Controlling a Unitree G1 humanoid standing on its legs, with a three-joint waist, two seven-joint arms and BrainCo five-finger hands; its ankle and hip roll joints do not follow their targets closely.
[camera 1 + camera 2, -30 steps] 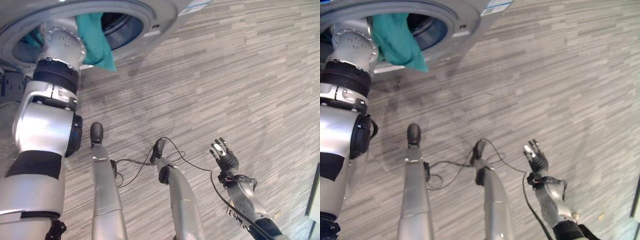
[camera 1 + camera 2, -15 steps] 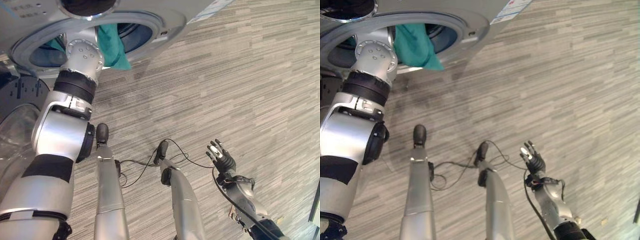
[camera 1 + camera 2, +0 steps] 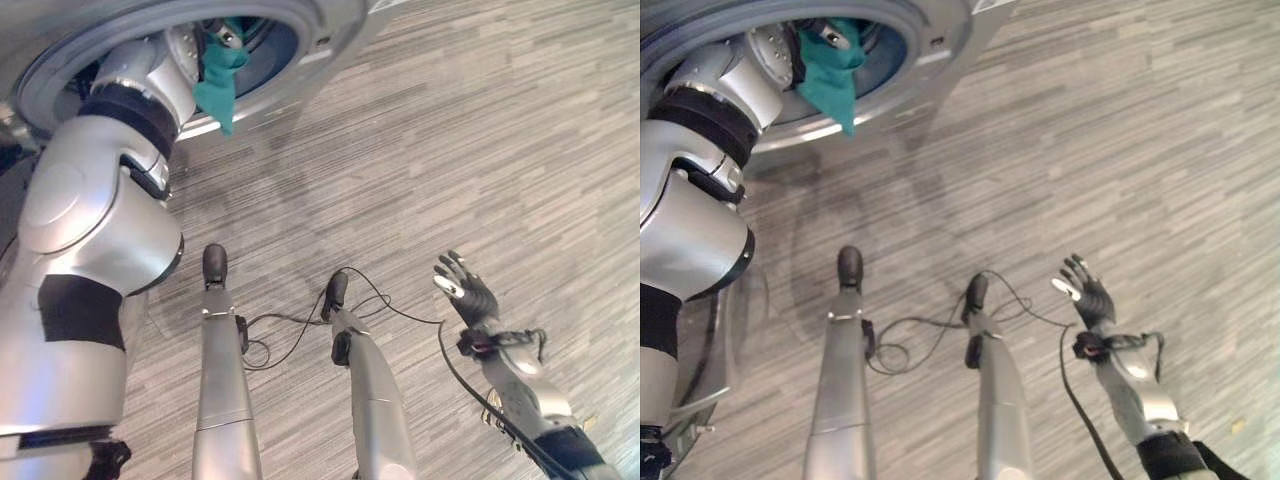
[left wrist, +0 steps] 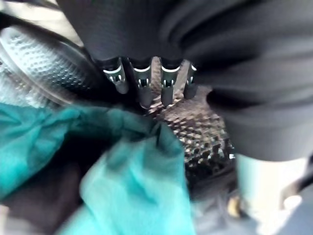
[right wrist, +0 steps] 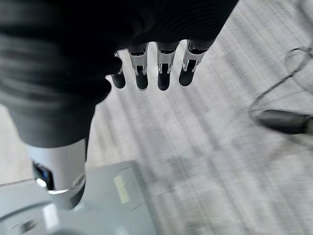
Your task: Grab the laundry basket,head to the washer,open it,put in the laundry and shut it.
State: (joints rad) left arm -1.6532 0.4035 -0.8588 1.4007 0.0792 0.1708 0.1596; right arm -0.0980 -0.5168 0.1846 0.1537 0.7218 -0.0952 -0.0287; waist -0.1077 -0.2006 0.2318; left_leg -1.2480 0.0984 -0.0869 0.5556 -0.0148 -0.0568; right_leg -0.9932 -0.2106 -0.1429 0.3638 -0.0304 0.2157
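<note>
The grey washer (image 3: 335, 35) stands at the upper left with its round opening facing me. My left arm reaches into the drum (image 4: 200, 132). My left hand (image 3: 836, 37) is inside the opening, its fingers (image 4: 143, 87) straight over a teal cloth (image 4: 132, 191). A tail of that teal cloth (image 3: 218, 88) hangs over the lower rim of the opening. More teal laundry (image 4: 29, 137) lies in the drum beside it. My right hand (image 3: 466, 293) hovers over the floor at the lower right, fingers (image 5: 164, 73) spread and holding nothing.
Grey striped wood-look floor (image 3: 480, 150) stretches to the right of the washer. The edge of the washer's open door (image 3: 725, 340) shows low on the left.
My left arm has pushed deeper into the drum, taking the teal cloth with it, so less cloth hangs over the rim. The right hand has risen slightly. The camera has shifted.
</note>
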